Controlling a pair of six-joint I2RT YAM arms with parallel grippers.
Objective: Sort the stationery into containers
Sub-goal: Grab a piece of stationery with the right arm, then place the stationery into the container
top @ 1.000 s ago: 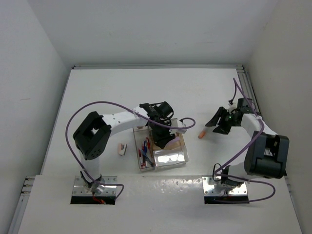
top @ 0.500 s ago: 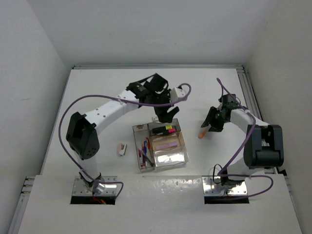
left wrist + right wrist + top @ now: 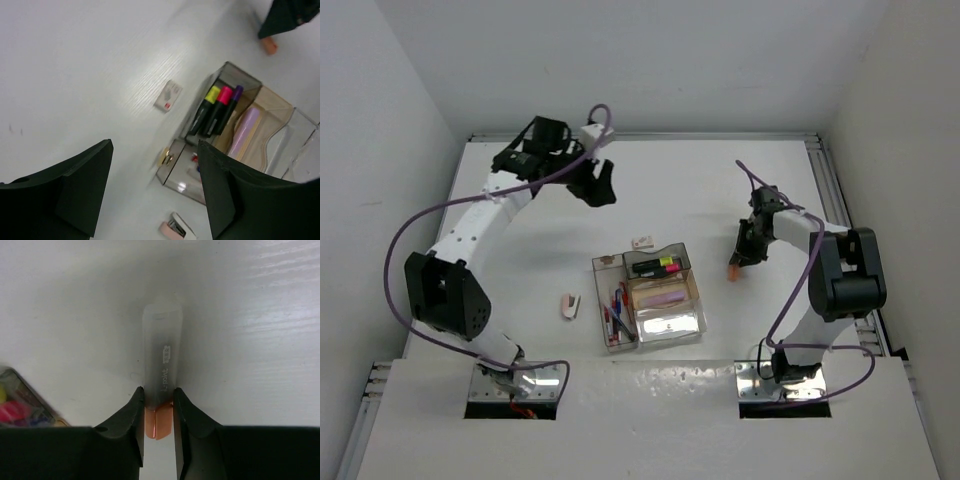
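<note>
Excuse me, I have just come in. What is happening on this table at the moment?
Stationery is being sorted into clear plastic trays. The right gripper is closed on a stubby orange highlighter with a clear cap, which seems to lie on the white table right of the trays. The left gripper is open and empty over the far part of the table. Yellow, pink and purple highlighters lie in the grey tray. A small white eraser and a pale pink piece lie loose outside.

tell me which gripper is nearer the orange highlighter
Right. The right gripper is shut around the orange highlighter, right of the trays. The left gripper hangs open far off, over the back left of the table.
</note>
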